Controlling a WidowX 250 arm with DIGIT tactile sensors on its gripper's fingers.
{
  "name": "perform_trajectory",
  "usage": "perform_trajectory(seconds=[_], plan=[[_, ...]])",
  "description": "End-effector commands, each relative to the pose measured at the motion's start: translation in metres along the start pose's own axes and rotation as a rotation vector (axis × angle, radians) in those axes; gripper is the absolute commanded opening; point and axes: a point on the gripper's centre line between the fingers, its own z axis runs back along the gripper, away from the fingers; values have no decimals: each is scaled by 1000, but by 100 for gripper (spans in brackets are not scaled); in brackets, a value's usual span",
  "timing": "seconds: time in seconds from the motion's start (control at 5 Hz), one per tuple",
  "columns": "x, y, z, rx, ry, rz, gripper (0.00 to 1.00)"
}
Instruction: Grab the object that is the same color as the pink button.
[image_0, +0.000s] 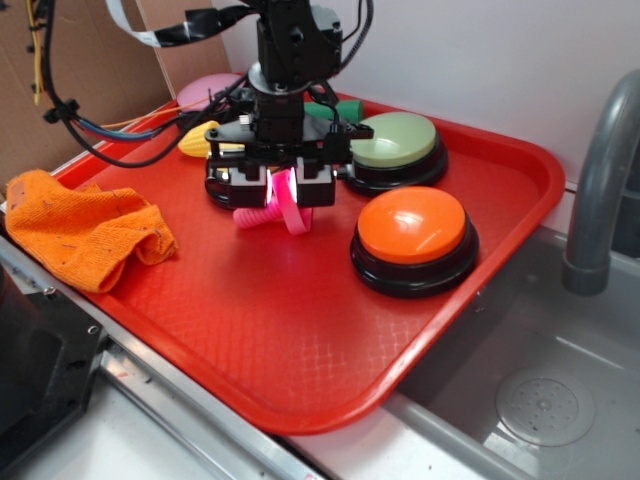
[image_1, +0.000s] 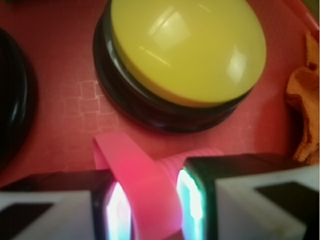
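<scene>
I'm at the grasp step: my end effector (image_0: 283, 190) has closed on the pink bolt (image_0: 272, 211) by its flat head, low over the red tray (image_0: 300, 340), so next comes a straight lift.

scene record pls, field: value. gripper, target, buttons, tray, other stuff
gripper: jaws either side of the pink bolt's head, contact looks made
target: pink bolt, tilted, shaft tip near tray
pink button: back, partly hidden behind arm
yellow button: close by the bolt
orange button: beside gripper, apart
green button: behind orange
tray: red
cloth: orange, on tray edge
</scene>
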Motion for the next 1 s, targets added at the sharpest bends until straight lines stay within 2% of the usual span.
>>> perform_trajectory(seconds=[0.0, 0.2, 0.4, 0.6, 0.8], plan=[[14, 15, 49, -46, -52, -216, 0], [12, 31, 85, -34, -67, -378, 0], [11, 52, 110, -34, -50, -544, 0], [13, 84, 117, -89, -2, -696, 0], [14, 115, 124, -108, -11, -722, 0]])
